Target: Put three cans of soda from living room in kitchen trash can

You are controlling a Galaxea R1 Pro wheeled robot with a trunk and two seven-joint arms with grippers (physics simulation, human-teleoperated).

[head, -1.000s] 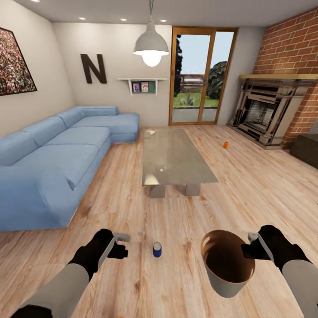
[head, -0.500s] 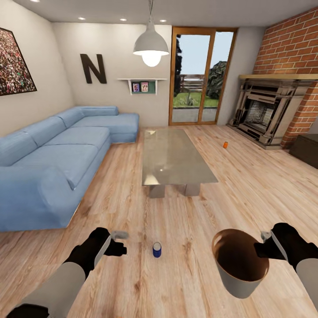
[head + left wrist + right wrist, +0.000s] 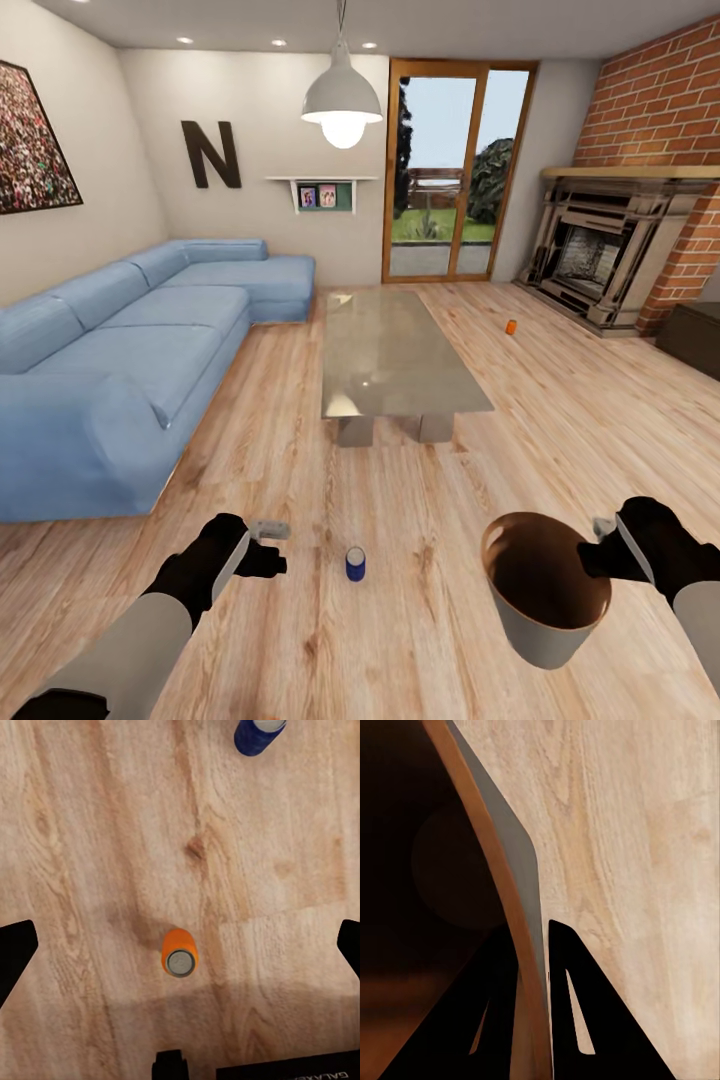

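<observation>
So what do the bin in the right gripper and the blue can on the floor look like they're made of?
The bin looks like plastic or coated metal, which one is unclear: matte pale grey outside, glossy orange-brown rim and inside that catch light. The blue can looks like painted metal, with a bare silvery top.

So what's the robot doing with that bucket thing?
It's a trash can, and the right gripper is pinching its rim to carry it. The left gripper is open, hovering above an orange can on the wood floor. A blue can stands nearby, and another orange can sits far off near the fireplace.
</observation>
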